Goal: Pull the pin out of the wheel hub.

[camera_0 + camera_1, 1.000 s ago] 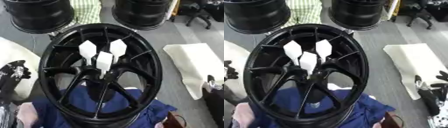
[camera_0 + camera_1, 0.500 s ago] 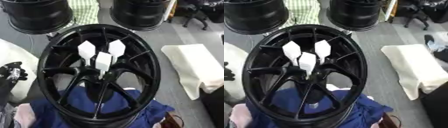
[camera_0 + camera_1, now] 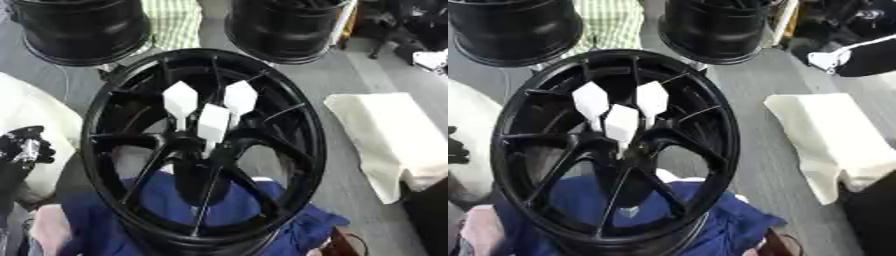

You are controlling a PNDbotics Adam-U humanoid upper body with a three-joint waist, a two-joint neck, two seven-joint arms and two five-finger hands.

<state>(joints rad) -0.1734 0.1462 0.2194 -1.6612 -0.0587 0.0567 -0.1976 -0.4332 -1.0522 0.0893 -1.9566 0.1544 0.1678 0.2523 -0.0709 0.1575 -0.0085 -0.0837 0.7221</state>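
A large black wheel hub [image 3: 308,137] lies tilted in the middle, resting on a blue cloth [image 3: 262,212]. Three white pins with cube-shaped heads stand up near its centre: one on the left [image 3: 180,100], one on the right [image 3: 240,97] and one in front [image 3: 213,125]. My left hand [image 3: 24,147], black with silver parts, rests at the left edge, apart from the rim, fingers relaxed and holding nothing. At the upper right edge a dark-and-white object is my right hand; its shape is unclear. Neither hand touches a pin.
Two more black wheels [image 3: 79,27] [image 3: 284,25] stand at the back. A cream cloth [image 3: 385,135] lies on the grey floor to the right and a white one [image 3: 22,107] to the left. A dark mass shows at the lower right.
My right hand has risen and shifted. The left hand, the wheel and the pins have stayed in place.
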